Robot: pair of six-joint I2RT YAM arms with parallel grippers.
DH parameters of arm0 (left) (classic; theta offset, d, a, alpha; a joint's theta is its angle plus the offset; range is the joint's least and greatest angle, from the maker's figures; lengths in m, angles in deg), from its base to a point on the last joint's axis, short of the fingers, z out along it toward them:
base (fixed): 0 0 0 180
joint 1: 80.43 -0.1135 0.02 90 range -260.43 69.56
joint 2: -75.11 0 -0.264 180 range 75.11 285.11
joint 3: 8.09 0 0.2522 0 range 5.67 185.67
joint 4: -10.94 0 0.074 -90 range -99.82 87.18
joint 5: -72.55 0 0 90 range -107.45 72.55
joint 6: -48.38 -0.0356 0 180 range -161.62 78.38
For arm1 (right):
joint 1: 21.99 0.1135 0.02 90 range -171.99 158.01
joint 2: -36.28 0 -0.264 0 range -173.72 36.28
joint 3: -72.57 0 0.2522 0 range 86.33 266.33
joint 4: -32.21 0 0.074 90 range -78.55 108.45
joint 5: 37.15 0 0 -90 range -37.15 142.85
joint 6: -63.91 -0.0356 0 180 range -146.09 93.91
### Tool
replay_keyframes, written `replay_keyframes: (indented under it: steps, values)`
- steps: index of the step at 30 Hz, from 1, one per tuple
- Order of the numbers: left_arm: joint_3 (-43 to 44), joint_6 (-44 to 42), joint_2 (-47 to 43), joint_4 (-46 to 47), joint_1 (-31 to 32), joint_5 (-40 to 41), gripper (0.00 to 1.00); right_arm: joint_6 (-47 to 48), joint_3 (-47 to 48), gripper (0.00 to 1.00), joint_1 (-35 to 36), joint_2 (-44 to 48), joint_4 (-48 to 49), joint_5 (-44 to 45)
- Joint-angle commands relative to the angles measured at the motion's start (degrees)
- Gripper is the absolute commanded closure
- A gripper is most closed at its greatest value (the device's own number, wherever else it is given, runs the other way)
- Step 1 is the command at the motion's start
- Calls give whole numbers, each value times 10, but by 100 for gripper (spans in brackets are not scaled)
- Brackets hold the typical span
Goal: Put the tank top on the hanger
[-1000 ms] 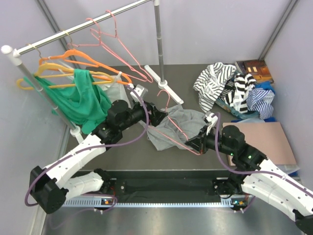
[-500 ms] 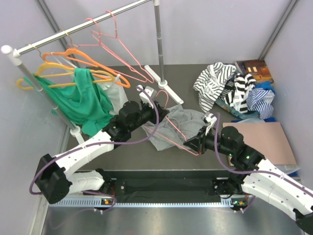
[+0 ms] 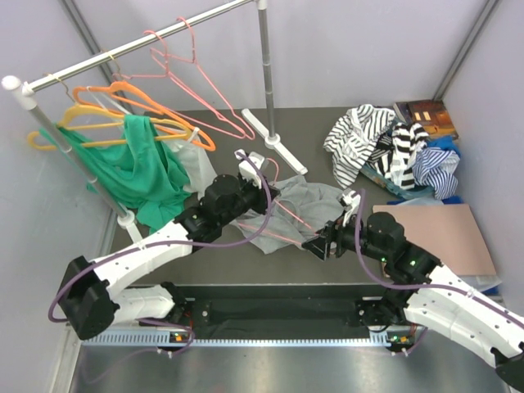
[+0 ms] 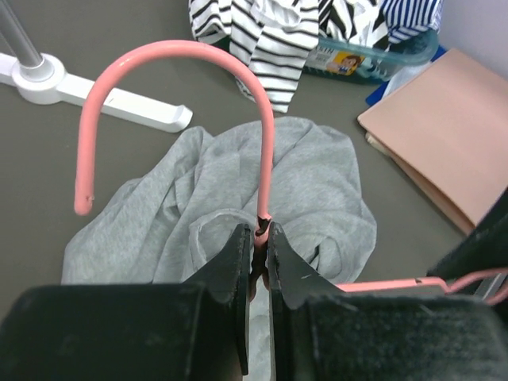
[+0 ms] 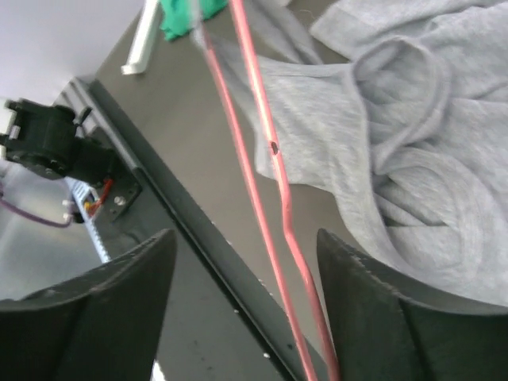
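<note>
The grey tank top (image 3: 315, 196) lies crumpled on the table between the two arms, also seen from the left wrist (image 4: 317, 186) and the right wrist (image 5: 397, 119). A thin pink wire hanger (image 3: 288, 216) is held in the air above it. My left gripper (image 3: 264, 190) is shut on the hanger's neck just below the hook (image 4: 262, 135), jaws pinching the wire (image 4: 259, 238). My right gripper (image 3: 318, 246) stands open at the hanger's lower corner. Two pink wires (image 5: 270, 147) run between its spread fingers (image 5: 244, 246) without touching them.
A clothes rail (image 3: 139, 45) at the left carries orange, yellow and pink hangers and a green garment (image 3: 131, 168). Its white foot (image 3: 274, 139) sits behind the tank top. Striped clothes (image 3: 385, 151), a book and a tan board (image 3: 438, 233) fill the right side.
My left gripper moved right to the hanger's neck and closed on it. My right gripper opened and let go of the hanger's lower corner.
</note>
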Motion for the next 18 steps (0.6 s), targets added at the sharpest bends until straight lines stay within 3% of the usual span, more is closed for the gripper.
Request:
replay_keyframes:
  steps: [1, 11, 18]
  values:
    - [-18, -32, -42, -19, 5, 31, 100, -5, 57, 24, 3, 3, -32, 71]
    - [-36, -65, -96, -91, 5, 51, 100, 29, 168, 14, -41, -76, -23, 50]
    - [-63, -70, -124, -66, 5, 15, 100, 76, 190, 14, -56, -282, 53, -10]
